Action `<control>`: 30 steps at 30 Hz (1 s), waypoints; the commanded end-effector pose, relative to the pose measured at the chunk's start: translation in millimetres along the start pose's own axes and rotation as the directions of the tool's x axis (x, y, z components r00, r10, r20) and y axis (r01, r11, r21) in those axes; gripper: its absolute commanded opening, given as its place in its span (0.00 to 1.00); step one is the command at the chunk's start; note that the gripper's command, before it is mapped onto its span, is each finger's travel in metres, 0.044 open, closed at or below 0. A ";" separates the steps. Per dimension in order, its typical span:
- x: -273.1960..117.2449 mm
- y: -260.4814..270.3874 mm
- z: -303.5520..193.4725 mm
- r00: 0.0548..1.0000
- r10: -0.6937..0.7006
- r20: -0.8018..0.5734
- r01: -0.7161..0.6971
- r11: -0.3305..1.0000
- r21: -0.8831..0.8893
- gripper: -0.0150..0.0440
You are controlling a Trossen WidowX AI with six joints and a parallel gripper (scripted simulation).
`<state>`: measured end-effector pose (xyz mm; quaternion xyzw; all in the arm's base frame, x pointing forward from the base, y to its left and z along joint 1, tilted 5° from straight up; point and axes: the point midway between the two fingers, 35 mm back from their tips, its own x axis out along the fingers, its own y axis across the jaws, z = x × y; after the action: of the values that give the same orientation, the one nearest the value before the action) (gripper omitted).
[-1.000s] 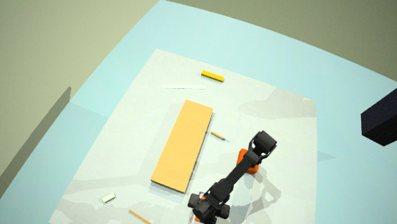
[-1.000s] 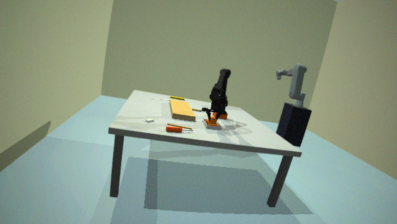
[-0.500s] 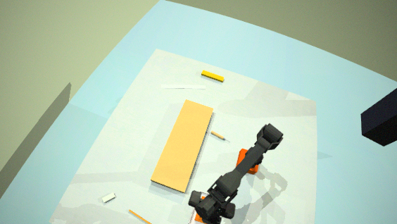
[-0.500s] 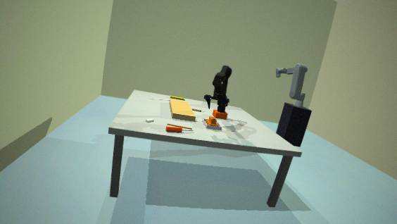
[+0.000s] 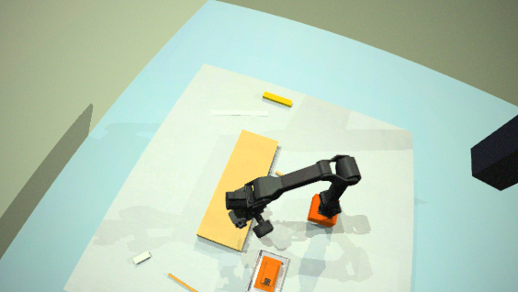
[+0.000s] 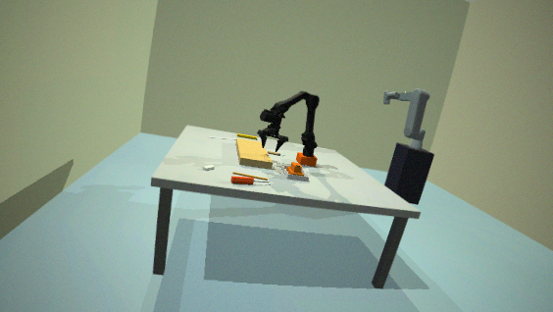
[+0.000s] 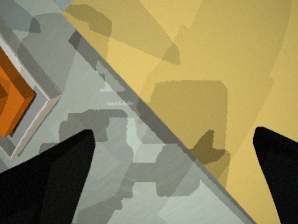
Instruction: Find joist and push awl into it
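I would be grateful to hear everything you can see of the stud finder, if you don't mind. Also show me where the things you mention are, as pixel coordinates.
The stud finder [image 5: 271, 270] [image 6: 295, 169] [image 7: 11, 104] is a bright orange, blocky body, plastic by its look, with a small dark patch on its upper side towards one end. It lies inside the shallow, pale-rimmed tray [image 5: 287, 271] [image 6: 303, 179] [image 7: 54, 100], near one end of the floor panel. The pincer is not touching it.
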<state>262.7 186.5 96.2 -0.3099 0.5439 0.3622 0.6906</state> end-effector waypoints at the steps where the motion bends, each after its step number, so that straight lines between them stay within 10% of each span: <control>1: 3.8 -42.7 -35.9 0.999 -0.018 -0.051 0.027 0.982 0.188 1.00; 17: -6.7 -142.2 -228.5 0.983 0.014 -0.182 0.148 0.521 0.841 1.00; 30: -6.9 -134.7 -236.0 0.983 0.019 -0.184 0.151 0.498 0.854 1.00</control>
<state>254.6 -84.1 56.7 0.0255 0.6962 -0.0106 0.7174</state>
